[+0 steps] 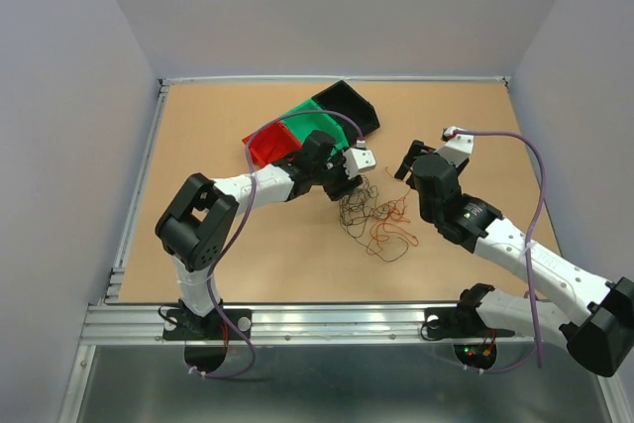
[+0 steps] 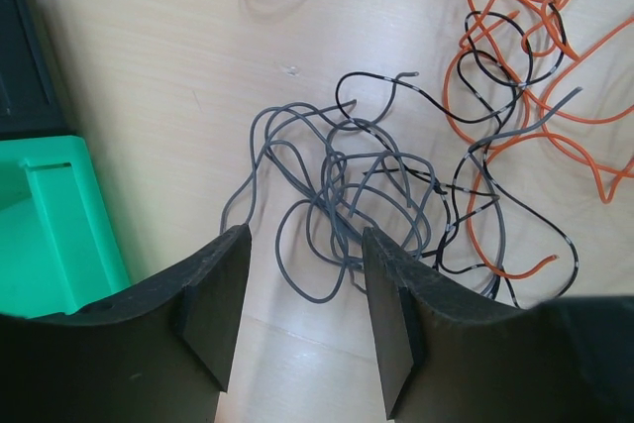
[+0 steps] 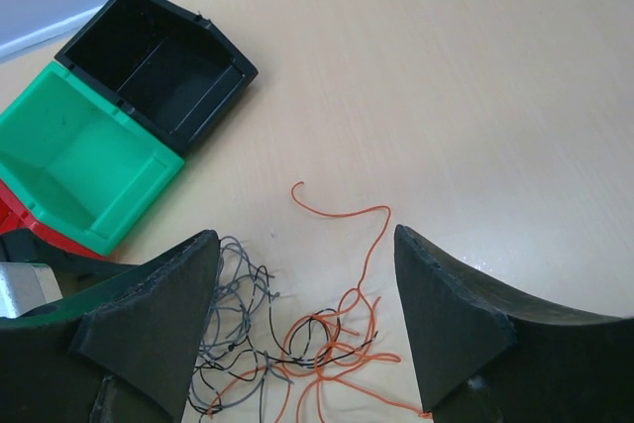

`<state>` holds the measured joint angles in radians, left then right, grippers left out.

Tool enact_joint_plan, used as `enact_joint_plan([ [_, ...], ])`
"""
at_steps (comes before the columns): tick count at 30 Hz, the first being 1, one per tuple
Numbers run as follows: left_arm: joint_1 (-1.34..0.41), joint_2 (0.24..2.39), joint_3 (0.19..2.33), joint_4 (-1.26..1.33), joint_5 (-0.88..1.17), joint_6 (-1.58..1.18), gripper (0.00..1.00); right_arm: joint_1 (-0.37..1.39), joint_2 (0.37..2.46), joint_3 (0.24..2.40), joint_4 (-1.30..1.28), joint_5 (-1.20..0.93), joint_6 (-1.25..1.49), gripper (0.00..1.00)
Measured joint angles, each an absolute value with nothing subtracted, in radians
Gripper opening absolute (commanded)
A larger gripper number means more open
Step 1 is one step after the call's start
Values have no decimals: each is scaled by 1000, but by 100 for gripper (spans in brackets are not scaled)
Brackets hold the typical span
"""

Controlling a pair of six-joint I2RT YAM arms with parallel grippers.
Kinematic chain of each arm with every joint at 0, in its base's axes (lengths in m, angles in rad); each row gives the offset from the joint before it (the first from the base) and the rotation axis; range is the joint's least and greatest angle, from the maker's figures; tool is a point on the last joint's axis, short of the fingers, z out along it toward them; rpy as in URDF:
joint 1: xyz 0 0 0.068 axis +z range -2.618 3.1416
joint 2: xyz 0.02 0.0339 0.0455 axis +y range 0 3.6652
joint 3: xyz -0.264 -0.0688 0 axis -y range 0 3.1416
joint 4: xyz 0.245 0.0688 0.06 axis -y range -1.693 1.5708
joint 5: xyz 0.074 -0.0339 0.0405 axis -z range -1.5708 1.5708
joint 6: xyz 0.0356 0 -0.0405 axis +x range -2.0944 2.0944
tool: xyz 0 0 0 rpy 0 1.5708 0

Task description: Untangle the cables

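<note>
Left claw (image 2: 305, 245): arm bent at the elbow, wrist pitched down, fingers apart, gripping nothing. The cables (image 2: 396, 185), a grey, black and orange tangle, lie on the table (image 2: 158, 76) just ahead, grey loops reaching between the tips. Right claw (image 3: 307, 245): arm stretched inward, fingers spread wide, tangle lying ahead between them

top: overhead, far | wrists: close, downward | shared: cables (image 1: 376, 217)

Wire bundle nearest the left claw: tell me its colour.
Grey. The bundle shows best in the left wrist view, just ahead of the left claw.
</note>
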<state>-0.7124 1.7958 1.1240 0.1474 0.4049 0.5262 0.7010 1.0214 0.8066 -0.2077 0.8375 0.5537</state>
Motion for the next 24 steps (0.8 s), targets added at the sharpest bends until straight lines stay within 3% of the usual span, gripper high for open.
enact_joint_plan([
  [5,-712,1799,1124,124,420,527,58,701,1017,803,-208,833,553,73],
  [7,-712,1806,1129,108,427,529,42,701,1012,802,-208,832,552,68],
  [8,-712,1815,1134,104,429,532,42,701,1008,801,-208,831,551,66],
  [9,-712,1822,1139,98,431,528,35,701,1004,801,-208,831,548,63],
  [10,-712,1833,1146,92,434,535,23,701,998,801,-208,831,546,61],
  [11,-712,1845,1153,84,437,538,17,701,995,801,-208,831,548,61],
  [12,-712,1851,1157,78,438,535,0,701,989,801,-208,830,546,61],
  [19,-712,1845,1192,25,451,538,0,701,986,783,-164,750,483,62],
  [24,-712,1708,1227,-29,442,504,0,701,972,686,-24,586,379,74],
])
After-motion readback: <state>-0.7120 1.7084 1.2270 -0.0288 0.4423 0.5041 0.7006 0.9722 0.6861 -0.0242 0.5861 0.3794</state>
